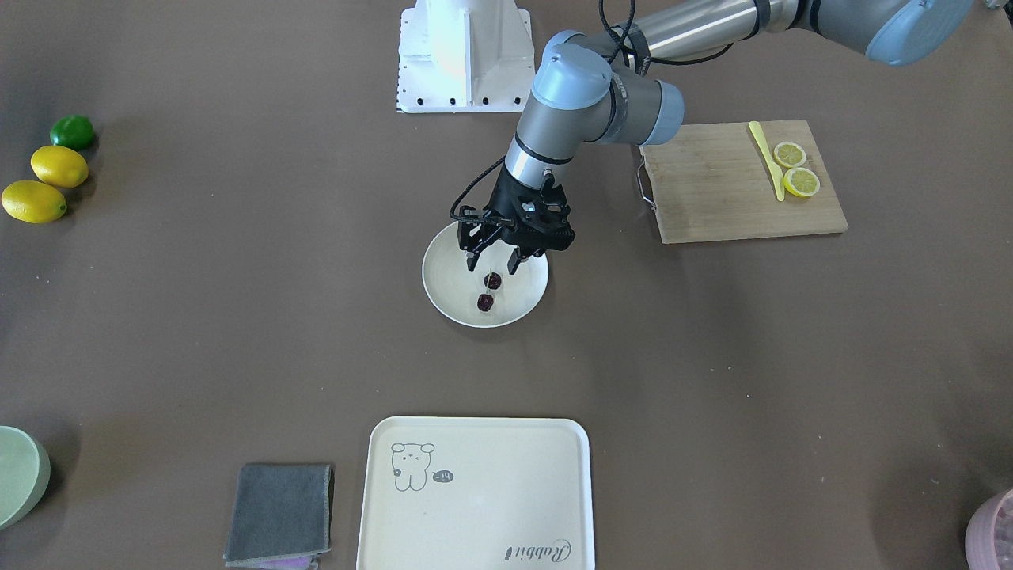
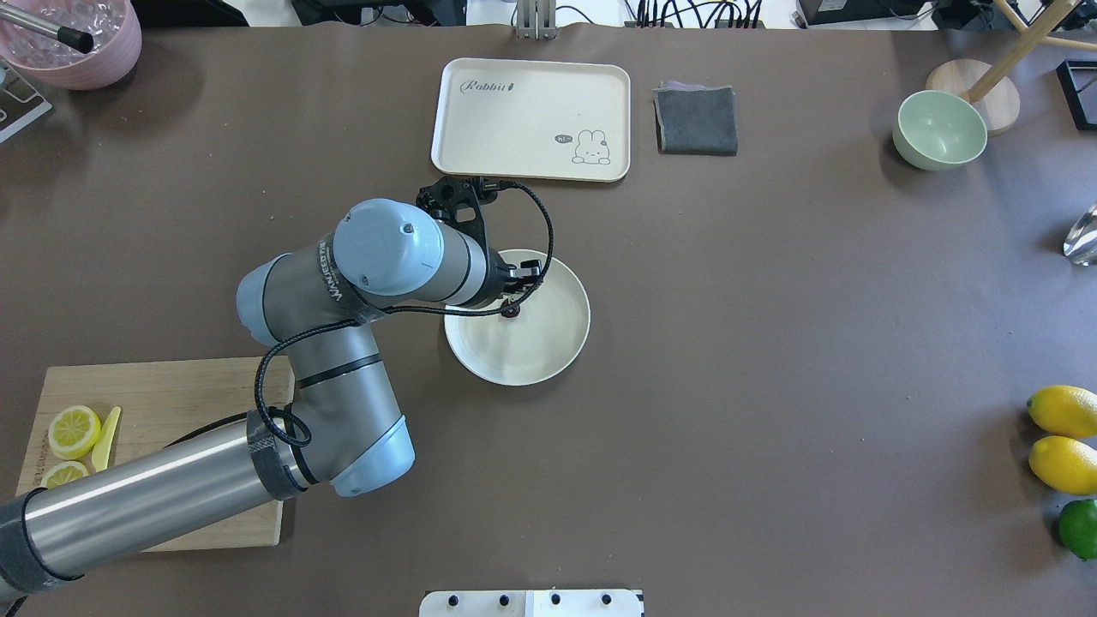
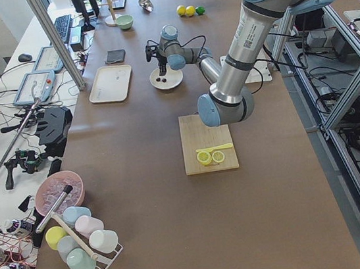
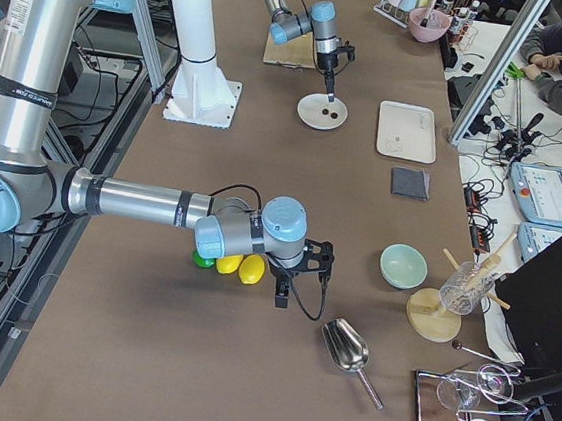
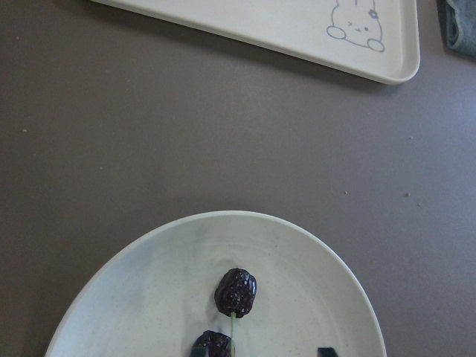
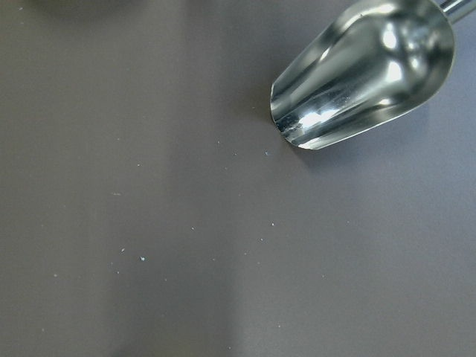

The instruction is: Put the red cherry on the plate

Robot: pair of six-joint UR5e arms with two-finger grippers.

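The red cherry [image 1: 484, 302], two small dark fruits joined by a thin stem, lies on the round cream plate [image 1: 447, 289] near the table's middle. My left gripper [image 1: 493, 260] hangs just above it, open, one finger on each side of the upper fruit and nothing held. The left wrist view looks down on the red cherry [image 5: 236, 291] resting on the plate [image 5: 149, 297], with two dark fingertips [image 5: 323, 351] at the bottom edge. My right gripper [image 4: 299, 278] shows only in the exterior right view, far from the plate beside the lemons; whether it is open or shut I cannot tell.
A cream tray [image 1: 475, 491] and a grey cloth [image 1: 278, 513] lie beyond the plate. A cutting board [image 1: 712, 190] carries lemon slices and a yellow knife. Two lemons and a lime [image 1: 47, 178], a green bowl [image 2: 939, 130] and a metal scoop [image 6: 364, 71] sit toward my right.
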